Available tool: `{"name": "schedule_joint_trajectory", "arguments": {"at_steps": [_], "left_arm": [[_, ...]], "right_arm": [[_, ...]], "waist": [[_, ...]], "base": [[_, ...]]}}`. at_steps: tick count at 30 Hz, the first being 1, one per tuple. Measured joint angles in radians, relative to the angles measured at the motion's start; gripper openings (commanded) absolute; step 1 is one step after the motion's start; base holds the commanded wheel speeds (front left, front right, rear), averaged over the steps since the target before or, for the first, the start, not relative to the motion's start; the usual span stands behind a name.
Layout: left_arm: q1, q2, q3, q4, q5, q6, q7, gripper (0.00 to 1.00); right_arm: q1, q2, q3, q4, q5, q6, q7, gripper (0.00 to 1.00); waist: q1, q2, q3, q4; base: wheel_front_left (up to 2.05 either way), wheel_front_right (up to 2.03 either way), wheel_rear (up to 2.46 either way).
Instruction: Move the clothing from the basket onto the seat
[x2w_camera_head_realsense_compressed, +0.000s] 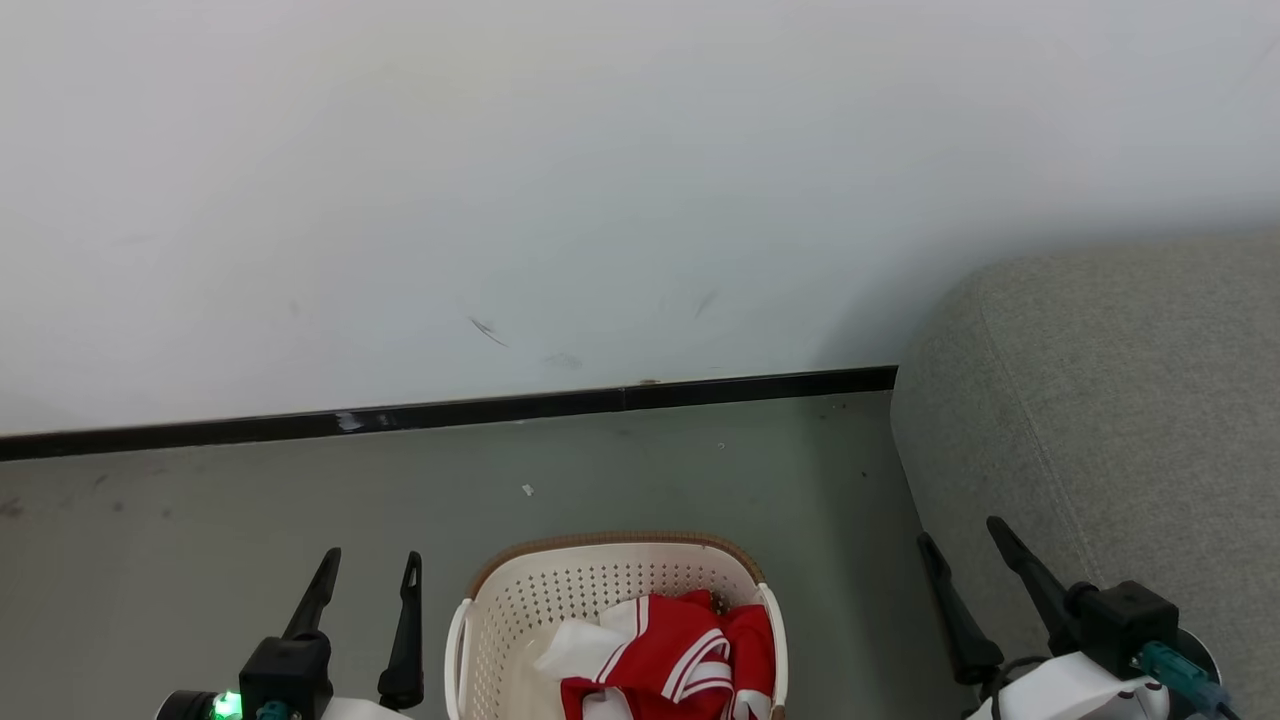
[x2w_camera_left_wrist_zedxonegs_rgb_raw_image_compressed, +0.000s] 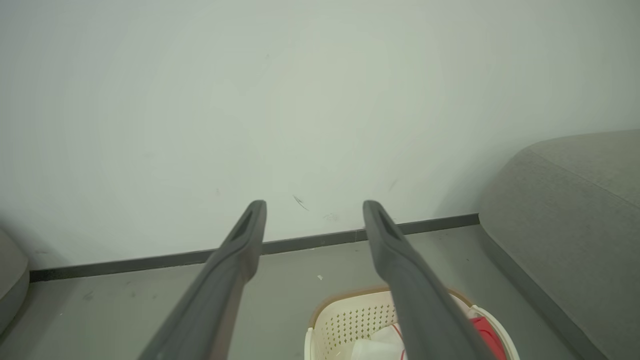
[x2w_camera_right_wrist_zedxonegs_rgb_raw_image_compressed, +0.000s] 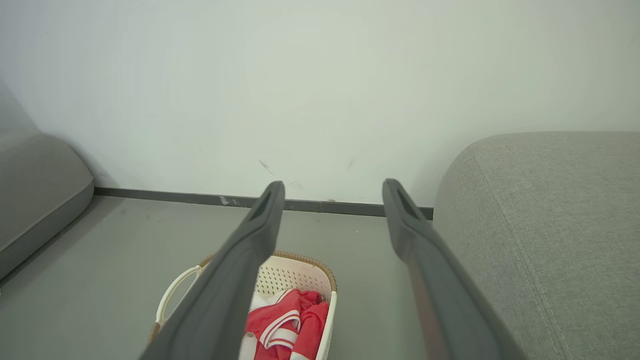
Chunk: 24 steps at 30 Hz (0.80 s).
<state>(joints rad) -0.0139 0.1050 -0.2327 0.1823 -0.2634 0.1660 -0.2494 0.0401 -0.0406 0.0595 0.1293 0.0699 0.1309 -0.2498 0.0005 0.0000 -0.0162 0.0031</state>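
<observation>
Our left gripper (x2w_camera_head_realsense_compressed: 371, 558) has its two dark fingers apart and holds nothing. It hangs over the floor (x2w_camera_head_realsense_compressed: 200, 520), just beside the basket (x2w_camera_head_realsense_compressed: 560, 600) on its left side. Our right gripper (x2w_camera_head_realsense_compressed: 960, 532) is also spread wide and empty, and it stands between the basket and the front edge of the seat (x2w_camera_head_realsense_compressed: 1120, 420). As far as we can see, neither of them touches anything.

Between the two grippers the basket stands on the floor, near the seat but apart from it. The clothing (x2w_camera_head_realsense_compressed: 680, 650) lies inside it as a crumpled red heap with white stripes and a white piece on its left. We cannot tell how many garments are in the heap, because the near part of the basket is cut off by the lower edge of the head view.

On the part of the seat that we see, the grey fabric is bare and no garment lies there. So we judge that the task is at its very beginning. Nothing is moved yet and all is left to do: to reach down into the basket, grasp the cloth, lift it out and lay it on the seat at our right.
</observation>
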Motion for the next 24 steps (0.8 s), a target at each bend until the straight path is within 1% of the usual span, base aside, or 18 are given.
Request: {"name": "schedule_joint_trajectory", "arguments": {"at_steps": [9, 24], "left_arm": [[0.000, -0.003, 0.021, 0.001, -0.010, 0.000, 0.000, 1.00], [0.000, -0.003, 0.026, 0.004, -0.010, -0.002, 0.000, 1.00]], "right_arm": [[0.000, 0.000, -0.007, -0.001, 0.001, 0.000, 0.000, 1.00], [-0.002, 0.000, -0.008, -0.022, 0.001, 0.000, 0.000, 1.00]], "waist": [[0.0000, 0.0000, 0.005, 0.000], [-0.0001, 0.0000, 0.020, -0.001]], "base": [[0.00, 0.00, 0.00], [0.00, 0.00, 0.00]]}}
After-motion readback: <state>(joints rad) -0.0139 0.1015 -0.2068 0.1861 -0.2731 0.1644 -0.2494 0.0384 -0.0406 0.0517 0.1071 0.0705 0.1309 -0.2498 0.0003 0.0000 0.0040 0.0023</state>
